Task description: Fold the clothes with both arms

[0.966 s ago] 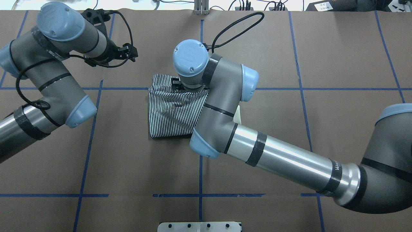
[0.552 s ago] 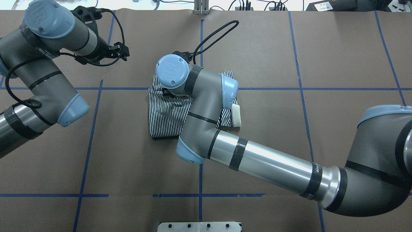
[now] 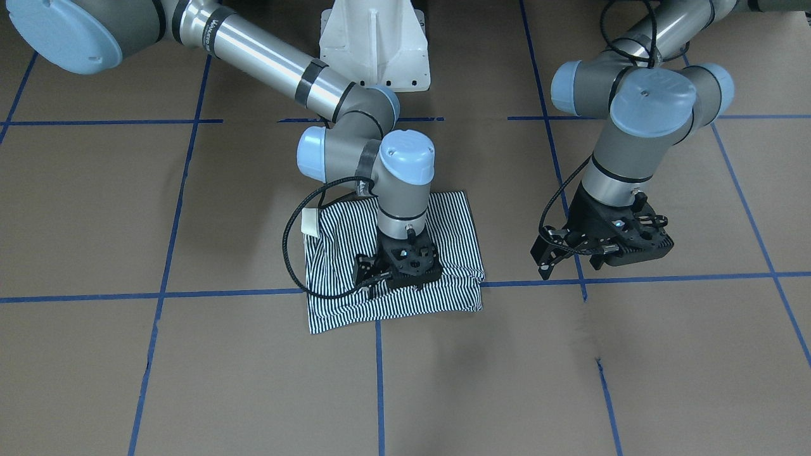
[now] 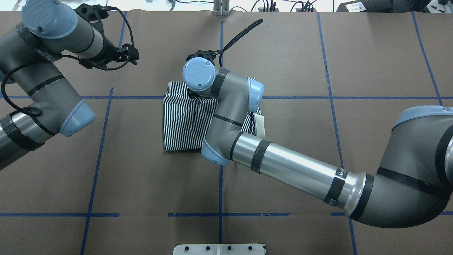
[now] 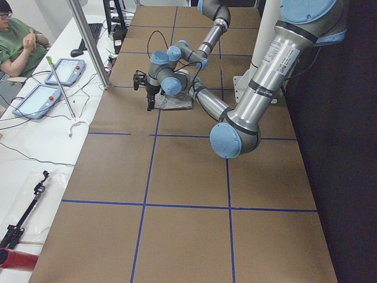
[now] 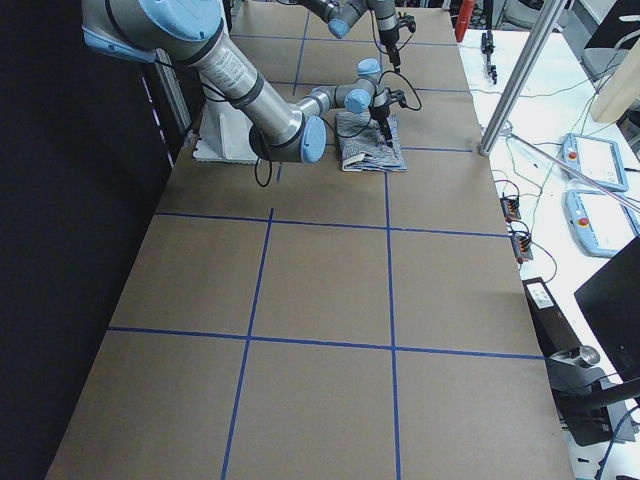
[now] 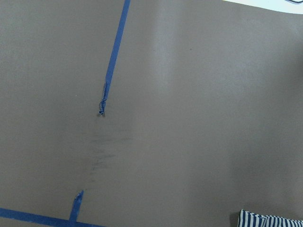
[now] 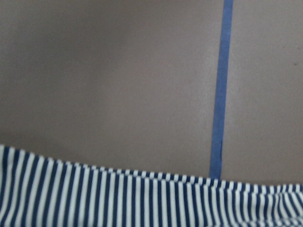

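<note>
The striped polo shirt (image 3: pixel 405 310) lies folded into a rough square at the table's middle, its cream collar (image 3: pixel 310 221) at one side edge. It also shows in the overhead view (image 4: pixel 184 124). My right gripper (image 3: pixel 367 278) points down, low over the shirt's far part. It looks open and lifts no cloth. In the overhead view its wrist hides it. The right wrist view shows only the shirt's edge (image 8: pixel 118 198) and bare paper. My left gripper (image 3: pixel 546 263) hangs open and empty above bare table, apart from the shirt (image 4: pixel 134 57). The left wrist view catches one shirt corner (image 7: pixel 270 220).
Brown paper with blue tape lines (image 4: pixel 221 184) covers the table. The white pedestal base (image 3: pixel 374 44) stands at the robot's side. A metal post (image 5: pixel 88 41), tablets (image 5: pixel 35 100) and a seated person (image 5: pixel 17 41) are beyond the table's far edge.
My right wrist swung left over the shirt, then back toward its far edge. My left arm drew back to the left, further from the shirt. The shirt lies as before.
</note>
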`<state>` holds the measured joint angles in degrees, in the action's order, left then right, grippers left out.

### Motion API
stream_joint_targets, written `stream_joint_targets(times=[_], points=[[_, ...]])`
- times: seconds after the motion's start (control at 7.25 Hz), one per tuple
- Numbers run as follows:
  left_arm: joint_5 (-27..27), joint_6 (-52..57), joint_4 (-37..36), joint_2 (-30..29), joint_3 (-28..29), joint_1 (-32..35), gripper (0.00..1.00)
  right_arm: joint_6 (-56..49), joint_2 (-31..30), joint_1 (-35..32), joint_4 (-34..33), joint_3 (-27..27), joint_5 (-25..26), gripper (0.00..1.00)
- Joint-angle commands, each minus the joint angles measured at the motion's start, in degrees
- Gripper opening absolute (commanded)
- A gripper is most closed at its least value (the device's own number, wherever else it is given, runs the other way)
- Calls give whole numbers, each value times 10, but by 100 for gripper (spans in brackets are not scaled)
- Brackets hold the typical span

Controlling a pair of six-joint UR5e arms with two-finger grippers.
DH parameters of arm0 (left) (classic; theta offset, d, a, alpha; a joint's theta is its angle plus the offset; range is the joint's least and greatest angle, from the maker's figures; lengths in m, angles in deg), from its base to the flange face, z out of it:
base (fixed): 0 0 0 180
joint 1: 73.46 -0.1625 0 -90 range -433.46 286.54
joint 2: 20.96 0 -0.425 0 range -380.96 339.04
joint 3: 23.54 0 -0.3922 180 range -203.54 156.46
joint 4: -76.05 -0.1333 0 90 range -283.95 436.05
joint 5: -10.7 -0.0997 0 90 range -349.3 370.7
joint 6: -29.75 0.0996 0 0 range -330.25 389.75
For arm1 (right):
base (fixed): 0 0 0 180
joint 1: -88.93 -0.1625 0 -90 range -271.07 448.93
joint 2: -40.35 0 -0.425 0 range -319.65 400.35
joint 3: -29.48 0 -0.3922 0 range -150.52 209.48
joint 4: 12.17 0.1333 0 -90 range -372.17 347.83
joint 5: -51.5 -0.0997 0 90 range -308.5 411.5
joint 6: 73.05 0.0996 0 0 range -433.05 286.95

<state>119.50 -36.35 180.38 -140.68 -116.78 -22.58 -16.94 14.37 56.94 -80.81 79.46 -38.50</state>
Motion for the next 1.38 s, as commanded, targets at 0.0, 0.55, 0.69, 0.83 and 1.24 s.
stream_joint_targets(times=[0.0,0.55,0.69,0.83,1.24], points=[[1,0,0,0,1,1,100,-7,13,-28,41,-34,1,100],[26,77,1,8,1,38,100,-118,-78,-161,-80,131,-165,100],[48,137,1,25,-3,75,100,-191,-126,-210,-169,208,-207,100],[74,226,1,50,-8,126,100,-276,-184,-270,-231,274,-248,100],[171,596,-1,176,-18,304,100,-518,-402,-485,-244,344,-436,100]])
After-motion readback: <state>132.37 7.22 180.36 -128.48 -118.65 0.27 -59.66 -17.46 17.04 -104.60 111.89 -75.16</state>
